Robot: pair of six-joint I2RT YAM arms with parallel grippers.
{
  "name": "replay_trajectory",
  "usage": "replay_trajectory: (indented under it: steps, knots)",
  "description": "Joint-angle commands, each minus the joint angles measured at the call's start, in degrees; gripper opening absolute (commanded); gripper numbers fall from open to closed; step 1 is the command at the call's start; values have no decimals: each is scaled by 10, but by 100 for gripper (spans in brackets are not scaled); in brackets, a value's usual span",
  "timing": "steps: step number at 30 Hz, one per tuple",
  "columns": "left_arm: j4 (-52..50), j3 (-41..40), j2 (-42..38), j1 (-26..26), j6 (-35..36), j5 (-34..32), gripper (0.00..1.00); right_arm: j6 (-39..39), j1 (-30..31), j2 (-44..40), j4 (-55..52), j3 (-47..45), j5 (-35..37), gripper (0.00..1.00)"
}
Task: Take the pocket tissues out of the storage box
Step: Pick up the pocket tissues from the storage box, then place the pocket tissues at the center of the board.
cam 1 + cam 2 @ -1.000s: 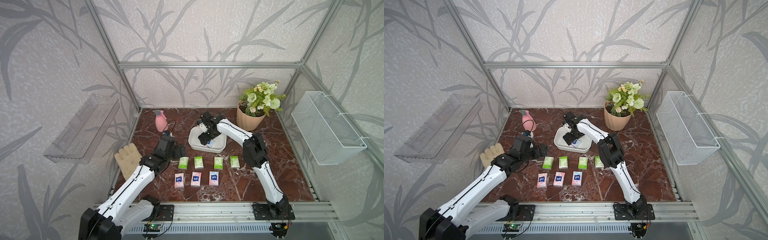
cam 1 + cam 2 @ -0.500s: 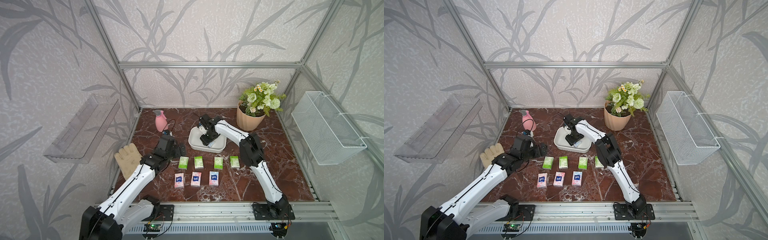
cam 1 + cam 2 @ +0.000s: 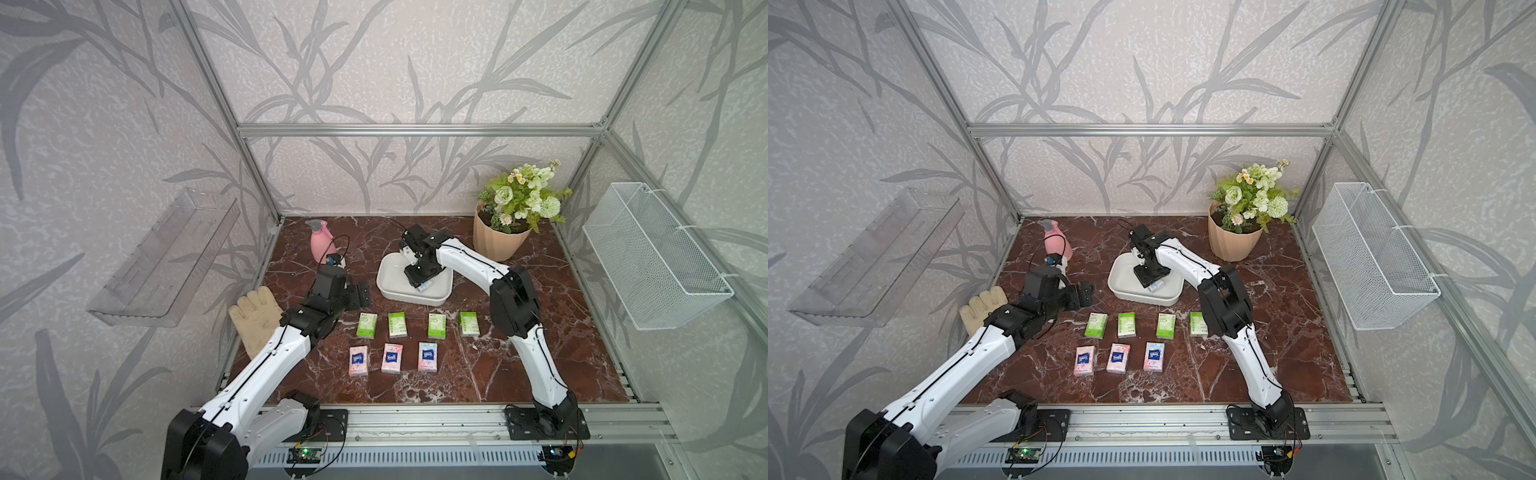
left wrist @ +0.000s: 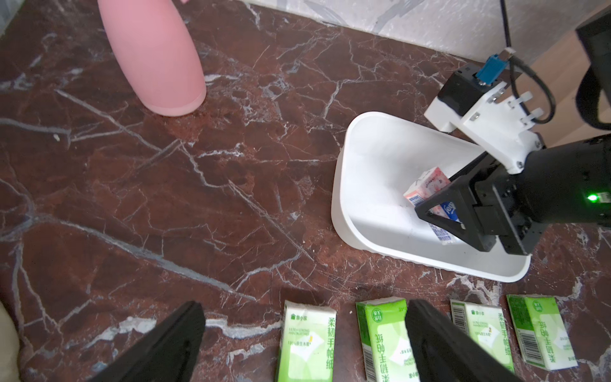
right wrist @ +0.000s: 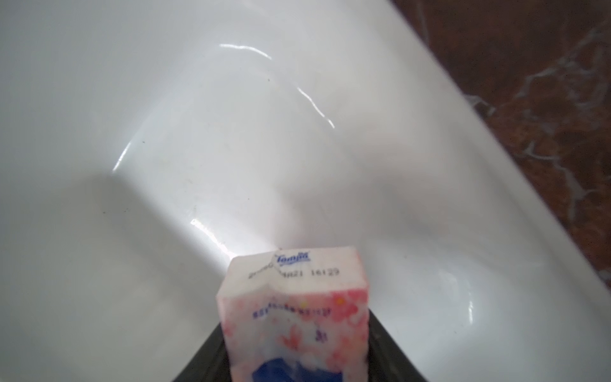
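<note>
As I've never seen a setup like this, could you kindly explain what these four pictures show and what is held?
These are two white robot arms fixed at the front of a marble table, each ending in a two-finger gripper. Two pictures look down on the whole scene from nearly one spot; two come from cameras on the wrists. On the table lie four green tissue packets in a row, three pale packets with blue labels, a white storage box, a pink spray bottle, a glove and a flowerpot. The right gripper reaches into the box and pinches a pink flowered packet. The left gripper hovers open, holding nothing.
</note>
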Motion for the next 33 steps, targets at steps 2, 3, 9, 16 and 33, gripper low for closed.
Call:
replay_trajectory:
  steps: [2, 3, 9, 16, 33]
  knots:
    - [45, 22, 5, 5, 59, 27, 100, 55, 0, -87, 25, -41, 23, 54]
    - [54, 22, 6, 5, 68, 36, 100, 66, 0, -104, 30, -56, 25, 54]
    - [103, 20, 19, 6, 115, 94, 100, 131, 0, -213, 38, -161, 46, 54]
    - [159, 15, 43, 6, 171, 168, 100, 221, 0, -363, 26, -317, 74, 53]
    - [208, 21, 91, 7, 234, 228, 100, 420, 47, -591, 38, -649, 85, 53]
